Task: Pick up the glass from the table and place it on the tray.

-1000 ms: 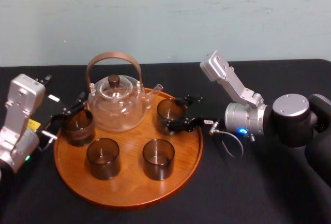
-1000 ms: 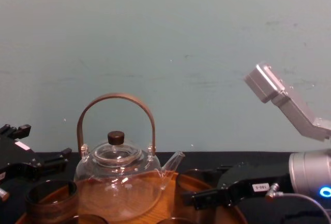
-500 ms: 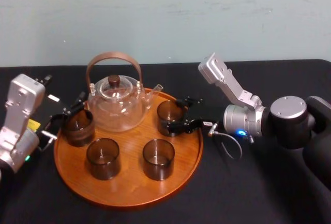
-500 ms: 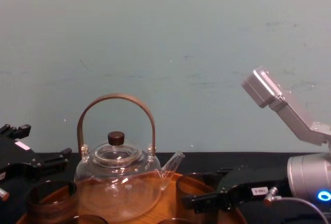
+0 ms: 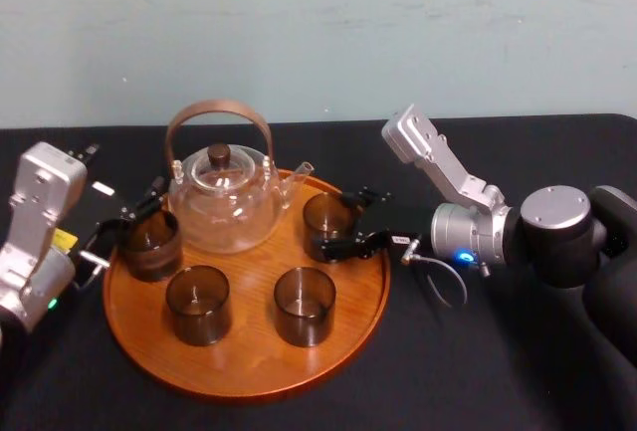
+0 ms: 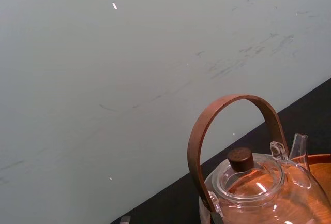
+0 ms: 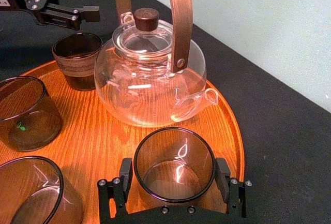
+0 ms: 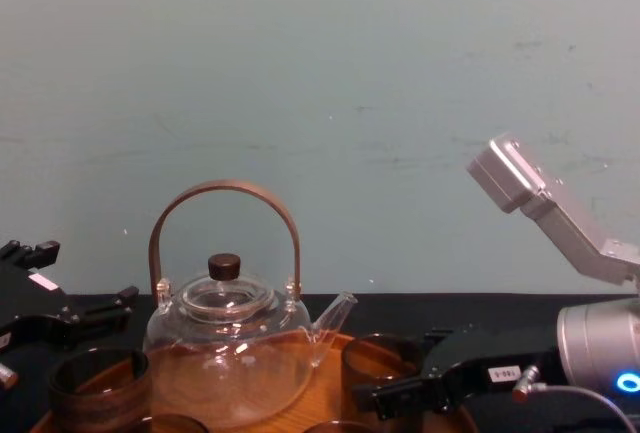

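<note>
One glass [image 5: 327, 211] between open fingers of right end effector [image 5: 331, 220], on tray [image 5: 249, 366] beside teapot [image 5: 221, 207]; left end effector [image 5: 129, 224] agape nearby.

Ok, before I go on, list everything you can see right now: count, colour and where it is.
tray: one, orange-brown wood, round, on the table in front of the robot.
teapot: one, clear glass with a brown handle and knob, at the rear of the tray.
glasses: four, smoky brown, all on the tray; two in front, one at the left rear, one at the right rear.
table: one, black.
wall: pale blue-green, behind the table.
left hand: black, at the left rear glass.
right hand: black, at the right rear glass.
</note>
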Tool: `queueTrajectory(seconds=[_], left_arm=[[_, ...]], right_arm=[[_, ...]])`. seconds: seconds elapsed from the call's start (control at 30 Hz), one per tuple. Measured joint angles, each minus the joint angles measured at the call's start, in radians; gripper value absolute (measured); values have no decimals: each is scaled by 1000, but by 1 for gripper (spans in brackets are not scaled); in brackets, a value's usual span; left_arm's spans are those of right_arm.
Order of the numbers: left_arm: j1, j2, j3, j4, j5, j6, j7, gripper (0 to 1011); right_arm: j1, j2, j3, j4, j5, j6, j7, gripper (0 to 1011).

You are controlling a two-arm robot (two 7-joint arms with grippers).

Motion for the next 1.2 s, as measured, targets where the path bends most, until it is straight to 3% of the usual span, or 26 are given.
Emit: queueTrajectory(seconds=[0.53,0.93,1.2], left_arm=[[0,0,0,0,0,0,0,1001],[0,0,0,0,0,0,0,1001],[0,0,0,0,0,0,0,1002]], right_arm=[[-5,8,8,-12,9,-1,10,1002],[-80,98,45,-152,47,27,18,1002],[-154,187,83,-280,85,41,7,1002]])
